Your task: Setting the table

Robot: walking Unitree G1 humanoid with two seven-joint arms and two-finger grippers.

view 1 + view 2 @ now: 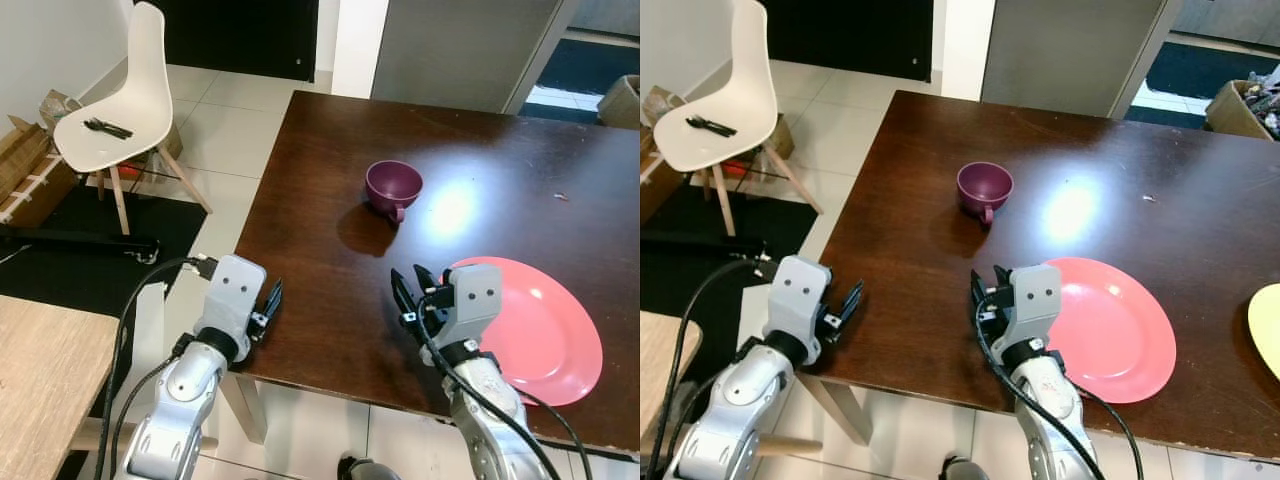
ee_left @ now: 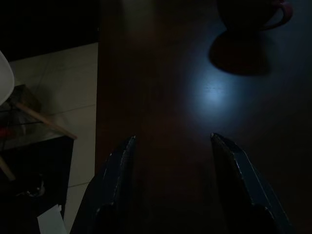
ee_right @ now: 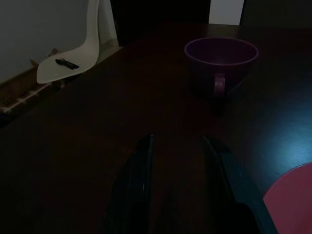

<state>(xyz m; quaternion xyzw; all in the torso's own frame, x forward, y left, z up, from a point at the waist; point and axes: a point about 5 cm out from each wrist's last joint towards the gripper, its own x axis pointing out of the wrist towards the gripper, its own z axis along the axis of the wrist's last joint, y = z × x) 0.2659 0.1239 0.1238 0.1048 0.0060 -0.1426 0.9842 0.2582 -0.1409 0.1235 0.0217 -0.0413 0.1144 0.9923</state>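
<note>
The purple mug (image 1: 393,187) is sitting upright, handle pointing toward the robot, beside the pink plate (image 1: 540,330) on the dark table (image 1: 330,150). Left gripper (image 1: 268,306) and right gripper (image 1: 412,290) are hovering open, empty.

White chair (image 1: 125,100) on tiled floor (image 1: 215,140), cardboard box (image 1: 30,170) beside it.

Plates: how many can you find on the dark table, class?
2. A pink plate lies at the near edge by the right gripper; a yellow plate is cut off at the picture's right border. More may lie beyond the frame.
</note>
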